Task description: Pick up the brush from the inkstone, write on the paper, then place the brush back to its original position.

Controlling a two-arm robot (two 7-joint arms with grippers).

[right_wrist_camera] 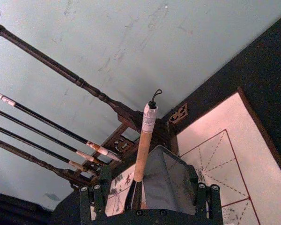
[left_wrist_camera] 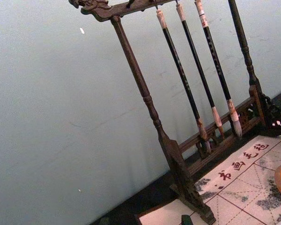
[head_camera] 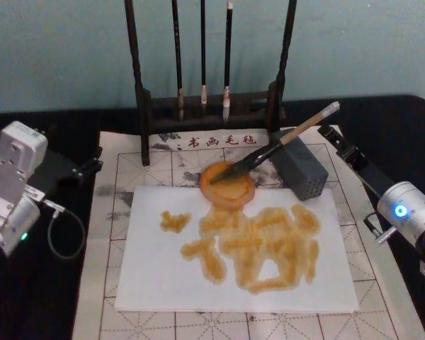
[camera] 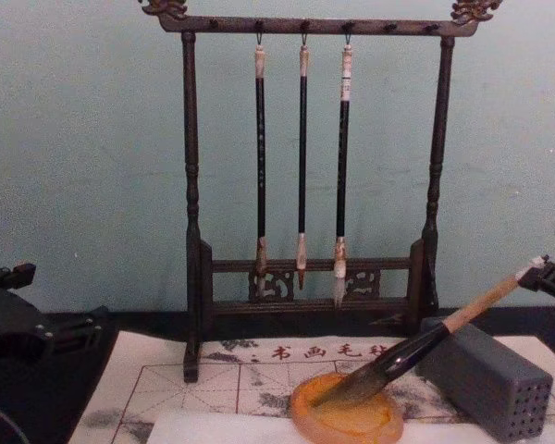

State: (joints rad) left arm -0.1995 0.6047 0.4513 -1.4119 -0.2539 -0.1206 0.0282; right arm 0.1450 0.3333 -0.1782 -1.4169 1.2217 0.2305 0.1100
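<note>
One brush point(head_camera: 282, 142) in inkstone point(head_camera: 227, 197); right gripper point(head_camera: 336, 138) jaws open near handle; left gripper point(head_camera: 85, 168) idle.

brush point(right_wrist_camera: 143, 150) against grey block point(right_wrist_camera: 167, 182), rack point(right_wrist_camera: 79, 82) behind

Pale blue-green wall point(camera: 83, 139) — scuffed, evenly lit; black table point(head_camera: 404, 127) runs up to it.

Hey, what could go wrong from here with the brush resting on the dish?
The brush is only propped, tip in the orange dish, handle on the grey block; a nudge from the right hand, close to its end, might roll it onto the paper. Lifting it high may hit the thin brushes hanging on the rack just behind.
</note>
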